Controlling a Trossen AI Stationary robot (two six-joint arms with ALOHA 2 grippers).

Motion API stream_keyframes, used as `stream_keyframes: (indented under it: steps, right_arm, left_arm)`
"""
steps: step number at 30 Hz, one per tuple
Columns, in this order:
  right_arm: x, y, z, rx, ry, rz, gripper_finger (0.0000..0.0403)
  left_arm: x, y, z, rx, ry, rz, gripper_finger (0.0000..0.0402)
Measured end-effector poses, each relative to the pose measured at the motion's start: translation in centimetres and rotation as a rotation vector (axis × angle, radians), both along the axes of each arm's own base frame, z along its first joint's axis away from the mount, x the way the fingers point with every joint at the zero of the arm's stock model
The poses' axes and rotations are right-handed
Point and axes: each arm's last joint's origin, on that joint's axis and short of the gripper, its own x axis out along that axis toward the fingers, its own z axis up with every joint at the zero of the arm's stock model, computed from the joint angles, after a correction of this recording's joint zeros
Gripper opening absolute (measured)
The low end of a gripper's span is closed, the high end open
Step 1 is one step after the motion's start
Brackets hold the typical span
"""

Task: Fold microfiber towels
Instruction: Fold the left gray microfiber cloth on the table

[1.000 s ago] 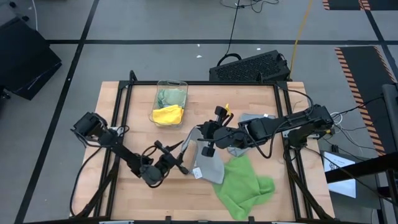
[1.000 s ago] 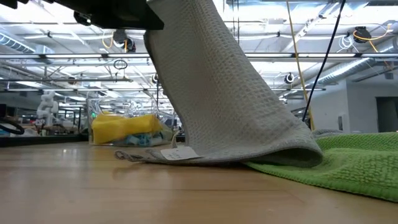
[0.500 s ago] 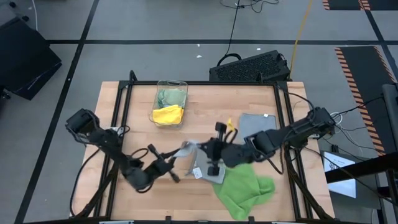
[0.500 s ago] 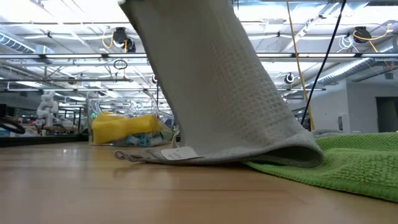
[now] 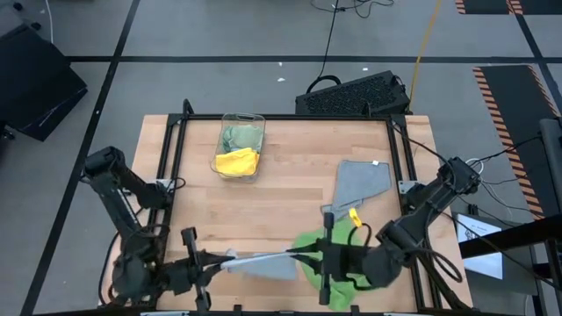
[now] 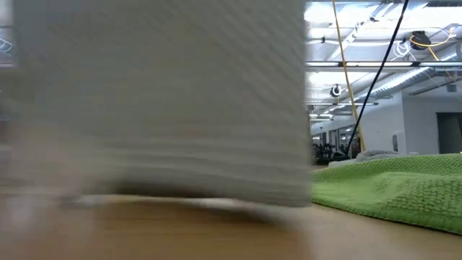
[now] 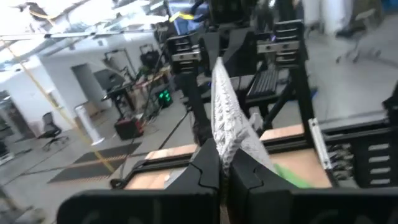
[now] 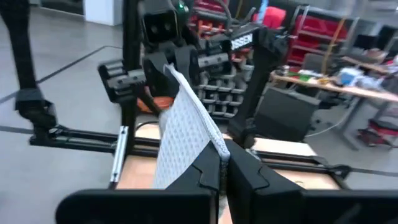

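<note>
A grey towel [image 5: 262,263] is stretched between my two grippers near the table's near edge. It fills the left of the low view [image 6: 159,101] as a blurred hanging sheet. My left gripper [image 5: 213,261] is shut on its left end and my right gripper [image 5: 307,256] on its right end. A bright green towel [image 5: 347,250] lies crumpled on the table under my right arm. A second grey towel [image 5: 362,183] lies flat at the right. Yellow [image 5: 237,161] and pale green [image 5: 239,136] towels lie in the clear bin. My left gripper pinches the grey towel's top edge at its left corner [image 7: 225,144] between its two fingers, level, from the table's left. The edge runs taut to the other gripper, and the cloth hangs below it. My right gripper pinches the top edge at its right corner [image 8: 219,147] between its two fingers, level, from the table's right. The cloth [image 8: 177,134] hangs below the taut edge, its lower edge [image 6: 195,198] close to the table.
The clear plastic bin [image 5: 226,132] stands at the far left-centre. A black keyboard-like case [image 5: 356,92] lies beyond the far edge. Black frame rails [image 5: 167,167] run along the table's sides. Bare wood [image 5: 281,193] lies between the bin and the held towel.
Both grippers have gone toward the table's near edge and apart from each other, the left one leftward. The grey towel went with them: it slumped with its lower part on the table before, and now its top edge is drawn taut and it hangs spread out.
</note>
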Motion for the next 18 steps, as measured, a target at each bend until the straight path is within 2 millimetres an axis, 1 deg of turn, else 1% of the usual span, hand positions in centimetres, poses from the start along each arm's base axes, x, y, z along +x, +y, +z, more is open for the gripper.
stream_keyframes:
  steps: [2, 3, 5, 7, 10, 14, 18]
  right_arm:
    - [-0.4, 0.3, 0.1, -0.01, -0.004, -0.016, 0.0004]
    - [-0.5, 0.3, 0.1, -0.014, -0.001, -0.019, 0.0004]
    - [-0.6, 0.2, -0.1, -0.024, 0.015, -0.024, 0.0004]
    - [-0.3, -0.3, -0.5, -0.042, 0.052, -0.043, 0.0004]
    - [0.5, -2.1, -1.7, -0.051, 0.149, -0.109, 0.0004]
    - [1.4, -5.0, -3.2, -0.053, 0.284, -0.224, 0.0004]
    - [2.3, -8.2, -5.1, -0.086, 0.399, -0.333, 0.0004]
  left_arm:
    - [0.5, 0.0, 1.3, 0.023, 0.043, 0.025, 0.0002]
    - [0.9, 0.3, 1.6, 0.036, 0.069, 0.039, 0.0002]
    - [2.1, 1.4, 1.4, 0.038, 0.12, 0.059, 0.0002]
    - [3.6, 2.8, 0.5, 0.03, 0.175, 0.075, 0.0001]
    - [5.4, 5.0, -0.9, 0.036, 0.244, 0.162, 0.0001]
    - [6.8, 8.0, -2.3, 0.03, 0.336, 0.266, 0.0001]
    - [8.3, 11.5, -3.5, 0.016, 0.455, 0.347, 0.0001]
